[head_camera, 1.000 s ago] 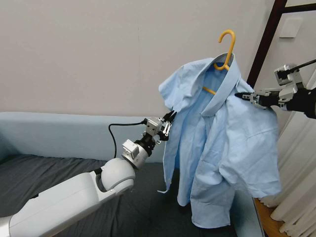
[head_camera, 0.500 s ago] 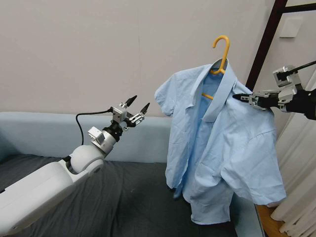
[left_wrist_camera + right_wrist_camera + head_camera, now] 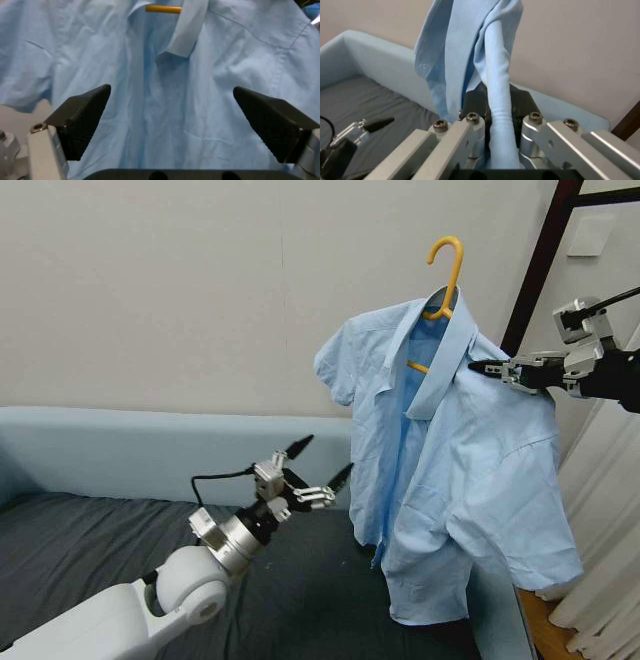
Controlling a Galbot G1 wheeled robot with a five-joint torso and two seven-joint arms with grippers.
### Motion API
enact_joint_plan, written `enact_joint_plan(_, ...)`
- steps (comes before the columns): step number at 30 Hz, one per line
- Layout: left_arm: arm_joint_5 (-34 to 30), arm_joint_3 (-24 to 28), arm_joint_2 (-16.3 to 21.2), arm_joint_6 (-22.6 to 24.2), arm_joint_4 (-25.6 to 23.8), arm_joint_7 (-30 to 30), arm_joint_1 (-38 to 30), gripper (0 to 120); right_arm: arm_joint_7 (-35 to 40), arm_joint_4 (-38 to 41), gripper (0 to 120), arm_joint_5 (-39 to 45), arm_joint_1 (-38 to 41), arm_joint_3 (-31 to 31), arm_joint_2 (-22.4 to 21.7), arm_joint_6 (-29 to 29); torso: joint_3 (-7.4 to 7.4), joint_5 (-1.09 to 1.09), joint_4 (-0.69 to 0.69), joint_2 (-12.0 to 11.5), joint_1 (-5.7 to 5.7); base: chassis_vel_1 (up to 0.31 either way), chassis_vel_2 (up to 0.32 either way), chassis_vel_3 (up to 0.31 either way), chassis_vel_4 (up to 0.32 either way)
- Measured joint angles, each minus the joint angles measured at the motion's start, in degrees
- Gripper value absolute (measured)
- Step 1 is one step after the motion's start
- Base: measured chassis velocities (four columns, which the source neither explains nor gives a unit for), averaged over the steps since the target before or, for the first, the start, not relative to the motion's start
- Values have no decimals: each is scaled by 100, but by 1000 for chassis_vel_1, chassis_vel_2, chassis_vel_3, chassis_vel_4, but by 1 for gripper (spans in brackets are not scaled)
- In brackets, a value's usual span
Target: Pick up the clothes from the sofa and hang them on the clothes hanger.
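Note:
A light blue short-sleeved shirt (image 3: 450, 470) hangs on a yellow hanger (image 3: 444, 275), held up in the air at the right of the head view. My right gripper (image 3: 478, 366) is shut on the shirt's shoulder where the hanger's arm lies under the cloth. In the right wrist view the shirt (image 3: 495, 86) runs up from between the shut fingers. My left gripper (image 3: 318, 460) stands open, low over the sofa and just left of the shirt, touching nothing. In the left wrist view the shirt front (image 3: 165, 82) and the yellow hanger bar (image 3: 163, 8) lie beyond its spread fingertips.
A sofa with a dark grey seat (image 3: 100, 550) and light blue backrest (image 3: 120, 455) lies below. A dark wooden post (image 3: 535, 265) rises at the right, with pale curtains (image 3: 600, 560) beside it. The wall behind is bare.
My left gripper has let go of the shirt's left side, opened, swung away to the left, then dropped low and back toward the shirt. The shirt swings free; the right gripper stays put.

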Motion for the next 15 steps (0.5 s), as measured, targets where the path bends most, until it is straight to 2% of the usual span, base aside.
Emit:
enact_joint_plan(5, -807, 351, -463, 257, 67, -175, -497, 91, 22, 79, 7, 23, 22, 2, -3, -1, 0, 1, 1, 0, 0, 0, 0, 0, 0)
enact_joint_plan(7, -1203, 392, -657, 355, 115, -233, -628, 86, 34, 95, 7, 23, 29, 3, 4, -6, 0, 1, 1, 0, 0, 0, 0, 0, 0)
enact_joint_plan(8, -1477, 400, -786, 415, 140, -273, -696, 79, 37, 95, 7, 23, 37, 3, 7, -20, 0, 1, 1, -1, 0, 0, 0, 0, 0)
enact_joint_plan(12, -1815, 407, -992, 518, 201, -305, -794, 71, 38, 90, 7, 23, 44, 4, 9, -32, 0, 1, 2, 0, 0, 0, 0, 0, 0)
enact_joint_plan(13, -1898, 440, -1111, 557, 292, -310, -861, 62, 38, 88, 7, 20, 44, 4, 9, -34, 0, 0, 1, 0, 0, 0, 0, 0, 0)
enact_joint_plan(15, -1899, 470, -1203, 567, 385, -313, -916, 59, 36, 88, 7, 9, 42, 3, 9, -34, 0, 1, 2, -1, 0, 0, 0, 0, 0)
